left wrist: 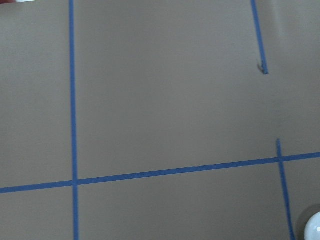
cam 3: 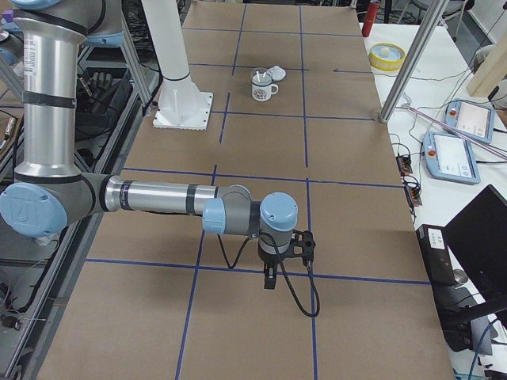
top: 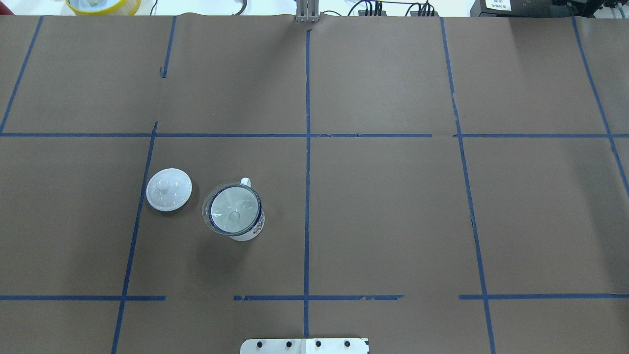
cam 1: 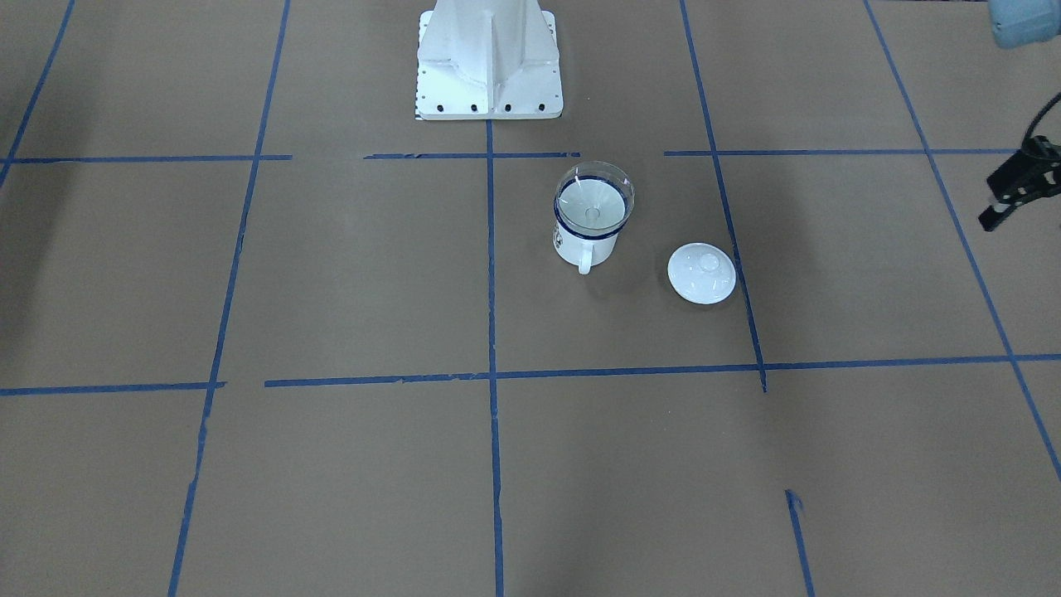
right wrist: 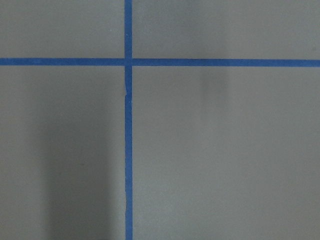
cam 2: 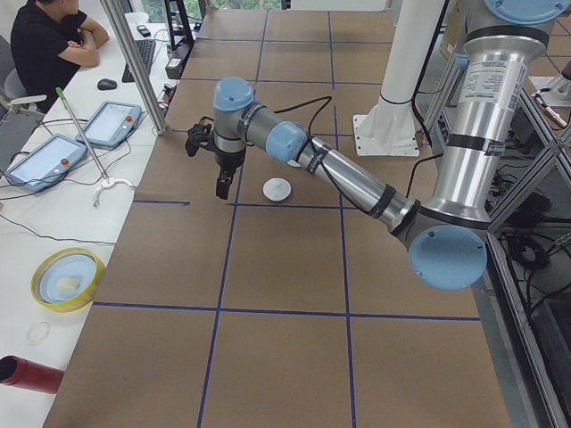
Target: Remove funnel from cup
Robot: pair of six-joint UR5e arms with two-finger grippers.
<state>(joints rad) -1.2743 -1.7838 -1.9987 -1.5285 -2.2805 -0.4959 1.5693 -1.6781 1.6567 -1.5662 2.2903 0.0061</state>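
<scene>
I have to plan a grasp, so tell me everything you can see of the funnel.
The funnel is a small clear cone, plastic by its look, with a wide round rim and a narrow spout pointing down. It sits upright in the mouth of the white cup. Its rim is about as wide as the cup and stands just above the cup's dark blue rim. Only the cup touches it. The white lid lies apart beside it.

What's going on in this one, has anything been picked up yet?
Nothing is being handled yet. The clear funnel sits in the white enamel mug, and a white lid lies on the table beside the mug, apart from it. The left gripper hangs off to the lid's side, clear of the mug. The right gripper is far down the table.
</scene>
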